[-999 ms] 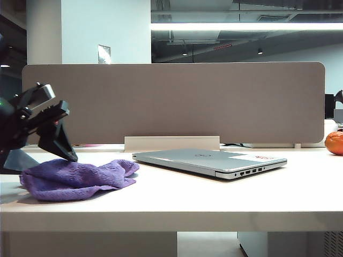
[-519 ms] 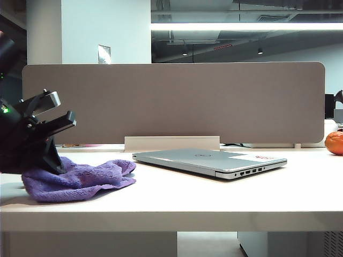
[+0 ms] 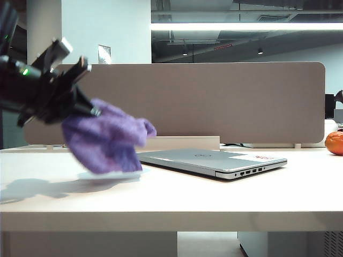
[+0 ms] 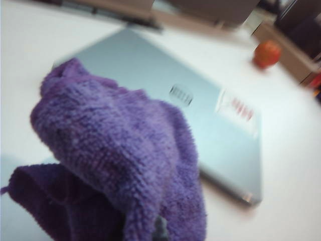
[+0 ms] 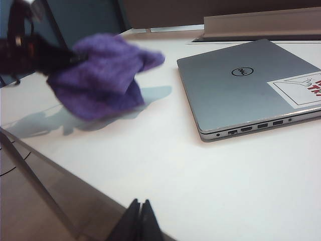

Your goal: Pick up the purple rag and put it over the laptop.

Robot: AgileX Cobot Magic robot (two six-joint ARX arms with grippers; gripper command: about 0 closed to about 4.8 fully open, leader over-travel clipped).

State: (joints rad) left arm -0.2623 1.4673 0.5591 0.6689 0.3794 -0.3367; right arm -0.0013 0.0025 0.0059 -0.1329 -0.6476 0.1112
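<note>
Rag hangs clear of the table, pinched in my left gripper beside the laptop. Held by one edge, it may land bunched. Right gripper rests closed, empty.

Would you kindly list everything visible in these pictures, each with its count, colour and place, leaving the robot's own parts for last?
purple rag: one, purple, lifted clear of the table, hanging from the left tool, beside the laptop's near corner.
laptop: one, silver-grey, lid shut, flat on the table mid-scene, white sticker with red print on the lid.
orange fruit: one, orange, far right edge of the table.
partition panel: one, grey-brown, standing along the table's back edge.
table: one, white, carrying everything.
left tool: one, black, raised at the left of the exterior view, shut on the purple rag.
right tool: one, black, shut, holding nothing, low over the table's near side, away from the laptop.
</note>
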